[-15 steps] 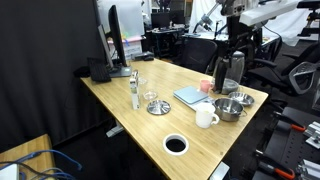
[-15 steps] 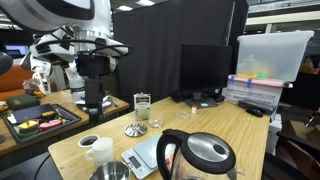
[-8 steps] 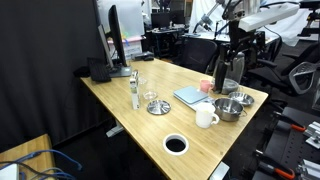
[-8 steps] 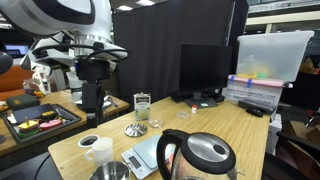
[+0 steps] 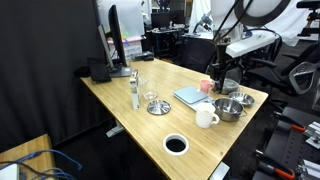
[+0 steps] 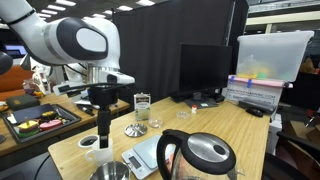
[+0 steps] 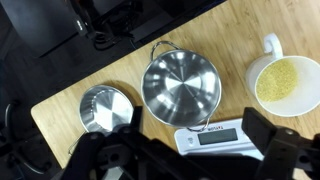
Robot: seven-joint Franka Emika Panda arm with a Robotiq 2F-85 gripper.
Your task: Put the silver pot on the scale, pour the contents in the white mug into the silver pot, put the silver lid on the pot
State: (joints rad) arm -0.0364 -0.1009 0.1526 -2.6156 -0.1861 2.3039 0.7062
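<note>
Down comes the arm since a second ago, off its high perch, and the claw (image 7: 192,142) now hangs low over the cluster of steel at the tabletop's end. From the wrist view its two dark fingers stand wide apart with nothing between them, one at each lower corner.

Right beneath, the small round shiny steel pot (image 7: 181,87) sits empty on the light wooden tabletop (image 5: 120,100), not on the scale. The thin pale grey-blue rectangular scale (image 7: 225,137) lies just beside the pot's rim, its display strip showing between the fingers.

To one side of the pot stands the plain white ceramic mug (image 7: 283,80), upright, with pale yellow grainy contents and its loop handle turned toward the table's edge. On the opposite side lies a shallow silver dish (image 7: 104,108), close to the pot but apart.

Further out, in an exterior view, the round silver lid with a centre knob (image 5: 158,106) rests beyond the scale, well apart from the pot. A tall steel-and-black kettle (image 6: 205,155) fills the foreground in an exterior view.
</note>
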